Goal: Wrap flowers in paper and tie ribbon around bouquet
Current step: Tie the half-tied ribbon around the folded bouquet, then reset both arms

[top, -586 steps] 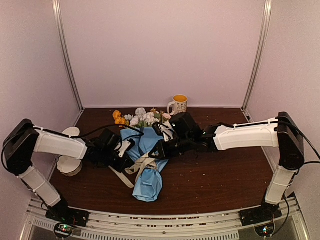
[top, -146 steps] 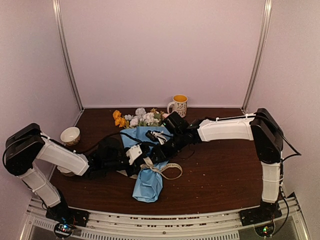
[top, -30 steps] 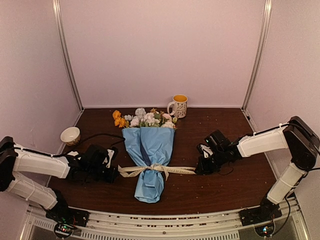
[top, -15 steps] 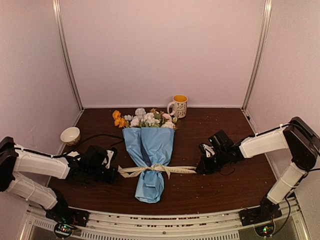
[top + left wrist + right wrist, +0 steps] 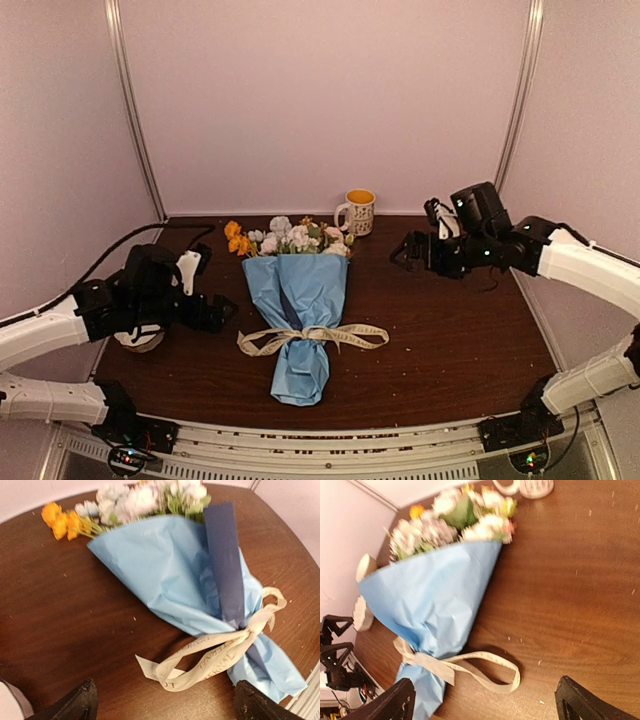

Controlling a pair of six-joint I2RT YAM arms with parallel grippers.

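Bouquet: blue tissue-paper cone (image 5: 297,300) lying flat on the dark wooden tabletop (image 5: 450,330), wide end rearward.
Flowers: white, pink and orange heads (image 5: 285,238) protruding from the wide end.
Ribbon: cream fabric band (image 5: 315,336) tied around the cone's narrow neck.
Left tool (image 5: 220,312): released, empty, left of the cone, clear of it.
Right tool (image 5: 403,252): released, empty, right of the flowers, clear.

Setting: probably a robotics lab test cell, with plain pale wall panels (image 5: 320,100) on aluminium posts (image 5: 135,110) enclosing a dark wood table (image 5: 450,350) edged by slotted metal rail (image 5: 330,450).
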